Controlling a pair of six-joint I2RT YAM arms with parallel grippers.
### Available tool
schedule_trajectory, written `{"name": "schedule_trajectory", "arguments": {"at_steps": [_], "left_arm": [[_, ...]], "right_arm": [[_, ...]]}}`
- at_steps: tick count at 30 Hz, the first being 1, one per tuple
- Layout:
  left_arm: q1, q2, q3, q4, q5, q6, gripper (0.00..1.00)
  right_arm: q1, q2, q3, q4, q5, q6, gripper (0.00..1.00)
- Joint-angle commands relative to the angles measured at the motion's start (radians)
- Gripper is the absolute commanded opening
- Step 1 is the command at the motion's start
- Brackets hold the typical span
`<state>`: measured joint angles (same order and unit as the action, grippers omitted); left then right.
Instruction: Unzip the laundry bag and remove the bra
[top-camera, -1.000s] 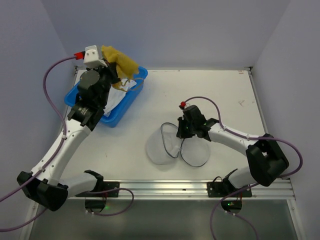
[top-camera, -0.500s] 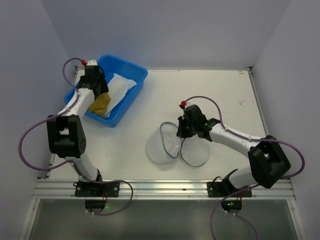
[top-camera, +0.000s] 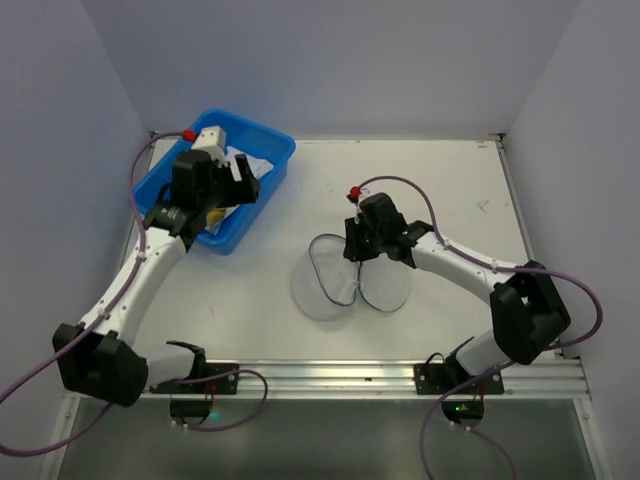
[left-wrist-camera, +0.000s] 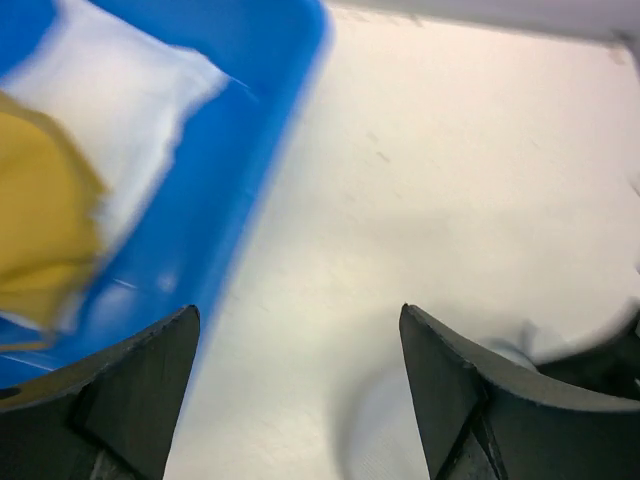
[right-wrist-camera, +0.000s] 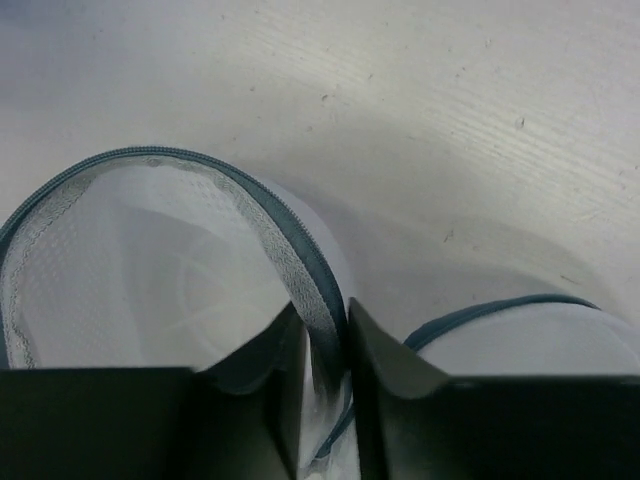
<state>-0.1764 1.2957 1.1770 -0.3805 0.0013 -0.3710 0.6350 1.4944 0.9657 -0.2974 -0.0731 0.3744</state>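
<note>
The laundry bag (top-camera: 333, 292) lies unzipped in the middle of the table, its white mesh (right-wrist-camera: 150, 270) gaping open and its flap spread out to the right. My right gripper (top-camera: 353, 250) (right-wrist-camera: 325, 310) is slightly open around the bag's dark zipper band (right-wrist-camera: 295, 255), which runs up between the two fingers. The mustard-yellow bra (left-wrist-camera: 40, 230) (top-camera: 211, 214) rests in the blue tub (top-camera: 283, 152) on a white cloth (left-wrist-camera: 120, 110). My left gripper (top-camera: 243, 186) (left-wrist-camera: 298, 312) hangs open over the tub's right rim with nothing between its fingers.
The blue tub (left-wrist-camera: 270, 170) stands at the table's far left corner. Purple cables loop off both arms. Walls close in the table at the back and on both sides, and a metal rail runs along the near edge.
My left gripper opened and let the bra go into the tub, then swung right over the tub's rim. My right gripper shifted slightly left and back, dragging the bag's rim along.
</note>
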Motion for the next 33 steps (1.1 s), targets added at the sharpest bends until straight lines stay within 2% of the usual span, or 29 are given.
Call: {"name": "schedule_trajectory", "arguments": {"at_steps": [1,3,4,7,12,19,23,24,26,27,29,30,33], "left_arm": [[-0.176,-0.074,-0.164,-0.034,0.1,-0.113,0.83],[-0.271,-0.113,-0.232,-0.026,0.097,-0.164,0.83],[-0.3,-0.136,-0.303,0.006,0.094,-0.216,0.82],[-0.393,-0.162,-0.454,0.089,0.063,-0.334,0.8],[-0.471,-0.099,-0.58,0.256,0.043,-0.448,0.75],[-0.494,0.016,-0.589,0.342,0.005,-0.46,0.69],[-0.494,0.057,-0.617,0.357,-0.037,-0.465,0.6],[-0.494,0.066,-0.622,0.359,-0.041,-0.467,0.52],[-0.494,0.086,-0.629,0.358,-0.058,-0.47,0.44],[-0.494,0.089,-0.635,0.353,-0.064,-0.473,0.36],[-0.494,0.088,-0.64,0.338,-0.093,-0.476,0.27],[-0.494,0.086,-0.643,0.33,-0.102,-0.477,0.2],[-0.494,0.074,-0.639,0.302,-0.13,-0.476,0.09]], "right_arm": [[0.006,0.027,0.079,-0.031,-0.024,-0.049,0.3],[0.006,0.026,0.103,-0.049,-0.027,-0.042,0.41],[0.006,0.021,0.108,-0.058,-0.019,-0.026,0.53],[0.002,-0.017,0.123,-0.1,0.03,0.041,0.7],[-0.029,-0.123,0.064,-0.19,0.179,0.202,0.83],[-0.285,-0.311,-0.267,-0.171,0.157,0.333,0.83],[-0.333,-0.323,-0.358,-0.108,0.092,0.362,0.8],[-0.34,-0.316,-0.372,-0.091,0.079,0.379,0.78],[-0.354,-0.289,-0.401,-0.056,0.055,0.399,0.76],[-0.357,-0.277,-0.407,-0.046,0.047,0.408,0.74],[-0.359,-0.243,-0.417,-0.017,0.023,0.417,0.73],[-0.359,-0.235,-0.415,-0.011,0.016,0.419,0.7],[-0.359,-0.217,-0.4,0.003,-0.025,0.397,0.64]]}}
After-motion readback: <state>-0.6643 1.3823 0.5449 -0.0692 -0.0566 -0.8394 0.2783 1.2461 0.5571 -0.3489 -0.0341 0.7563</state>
